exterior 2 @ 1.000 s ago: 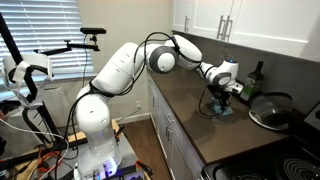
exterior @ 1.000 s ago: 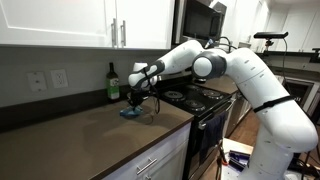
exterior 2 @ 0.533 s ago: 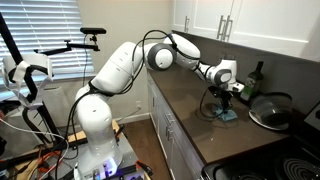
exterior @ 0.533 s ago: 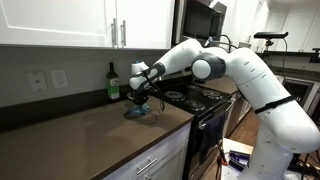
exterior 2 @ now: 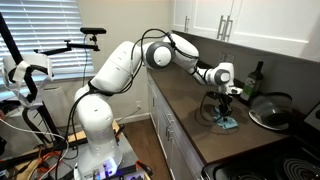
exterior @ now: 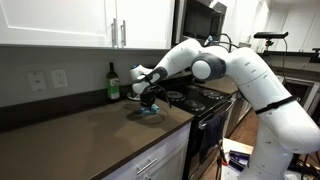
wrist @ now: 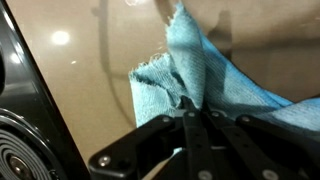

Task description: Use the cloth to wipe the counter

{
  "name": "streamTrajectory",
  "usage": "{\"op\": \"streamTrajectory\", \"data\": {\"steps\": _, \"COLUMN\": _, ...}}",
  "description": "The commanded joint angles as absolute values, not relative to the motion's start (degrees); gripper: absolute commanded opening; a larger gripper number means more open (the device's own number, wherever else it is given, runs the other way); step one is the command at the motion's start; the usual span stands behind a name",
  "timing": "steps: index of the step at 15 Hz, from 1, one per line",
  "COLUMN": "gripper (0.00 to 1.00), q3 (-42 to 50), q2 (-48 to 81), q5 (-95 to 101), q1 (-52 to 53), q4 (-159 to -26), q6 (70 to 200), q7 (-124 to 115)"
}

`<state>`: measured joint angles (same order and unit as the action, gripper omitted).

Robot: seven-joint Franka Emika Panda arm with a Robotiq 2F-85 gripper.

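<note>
Cloth (wrist: 215, 70) pinched in gripper (wrist: 188, 108) — (touching counter (wrist: 80, 70)).

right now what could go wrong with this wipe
1. The cloth lies right beside the stove; a stroke that way could drag the cloth onto it.
2. The gripper pinches only a bunched fold, so the cloth may slip out under friction.
3. The green bottle stands close behind; a wide sweep might knock it over.
</note>
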<state>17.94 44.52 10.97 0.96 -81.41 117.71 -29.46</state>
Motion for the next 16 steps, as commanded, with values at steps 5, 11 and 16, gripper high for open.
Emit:
{"op": "streamTrajectory", "data": {"steps": 5, "gripper": 0.03, "q3": 15.3, "q2": 42.7, "q5": 15.0, "q1": -0.3, "q4": -81.9, "q6": 107.9, "q7": -19.2}}
{"op": "streamTrajectory", "data": {"steps": 11, "gripper": 0.03, "q3": 11.5, "q2": 39.9, "q5": 16.1, "q1": 2.6, "q4": -89.7, "q6": 107.0, "q7": -16.8}}
{"op": "streamTrajectory", "data": {"steps": 16, "gripper": 0.03, "q3": 6.7, "q2": 37.2, "q5": 16.0, "q1": 3.9, "q4": -93.8, "q6": 109.9, "q7": -14.4}}
